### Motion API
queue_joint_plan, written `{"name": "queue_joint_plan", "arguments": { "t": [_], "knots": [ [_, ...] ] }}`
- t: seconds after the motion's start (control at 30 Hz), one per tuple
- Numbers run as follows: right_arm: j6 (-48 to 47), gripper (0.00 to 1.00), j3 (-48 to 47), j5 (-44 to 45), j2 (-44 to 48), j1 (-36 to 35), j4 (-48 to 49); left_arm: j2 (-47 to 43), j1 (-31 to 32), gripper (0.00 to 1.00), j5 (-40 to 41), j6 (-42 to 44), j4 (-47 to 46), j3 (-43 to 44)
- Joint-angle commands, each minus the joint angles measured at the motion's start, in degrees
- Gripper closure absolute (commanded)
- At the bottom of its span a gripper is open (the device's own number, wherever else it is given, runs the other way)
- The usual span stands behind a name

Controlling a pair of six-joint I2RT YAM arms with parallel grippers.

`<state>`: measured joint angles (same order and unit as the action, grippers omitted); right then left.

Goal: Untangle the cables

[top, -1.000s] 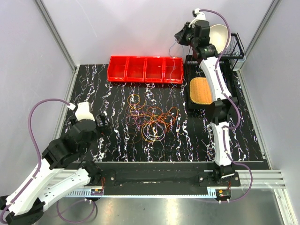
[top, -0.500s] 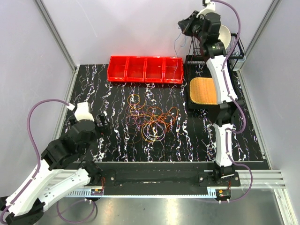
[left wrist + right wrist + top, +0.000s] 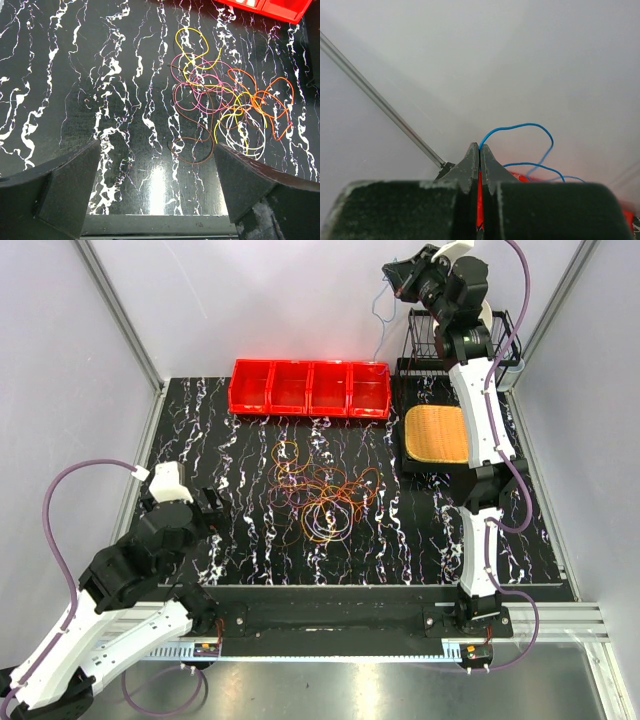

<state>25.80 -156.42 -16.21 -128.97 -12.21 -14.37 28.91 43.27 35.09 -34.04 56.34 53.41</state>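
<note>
The cables are lying tangled in the middle of the table, in thin orange, yellow, pink and whitish loops; one blue cable is hanging from the right claw, which is clamping it high near the back wall; the left claw is hovering beside the pile, jaws wide apart.

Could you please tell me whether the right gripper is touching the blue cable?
Touching. In the right wrist view the right gripper is shut on the blue cable, which curls out from its tips.
</note>
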Motion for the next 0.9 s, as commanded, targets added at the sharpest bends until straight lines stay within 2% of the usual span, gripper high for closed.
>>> {"name": "queue_joint_plan", "arguments": {
  "t": [0.0,0.47,0.87],
  "knots": [
    [0.0,1.00,-1.0,-1.2,1.8,0.6,3.6,-0.2,-0.1,0.01,-0.5,0.7,-2.5,-0.3],
    [-1.1,1.00,3.8,-3.0,-8.1,1.1,4.1,-0.4,-0.2,0.01,-1.3,1.3,-3.0,-0.5],
    [-2.1,1.00,10.3,-2.2,-10.1,1.4,4.7,0.0,-0.2,0.01,-1.5,1.7,-3.3,-0.5]
  ]
}}
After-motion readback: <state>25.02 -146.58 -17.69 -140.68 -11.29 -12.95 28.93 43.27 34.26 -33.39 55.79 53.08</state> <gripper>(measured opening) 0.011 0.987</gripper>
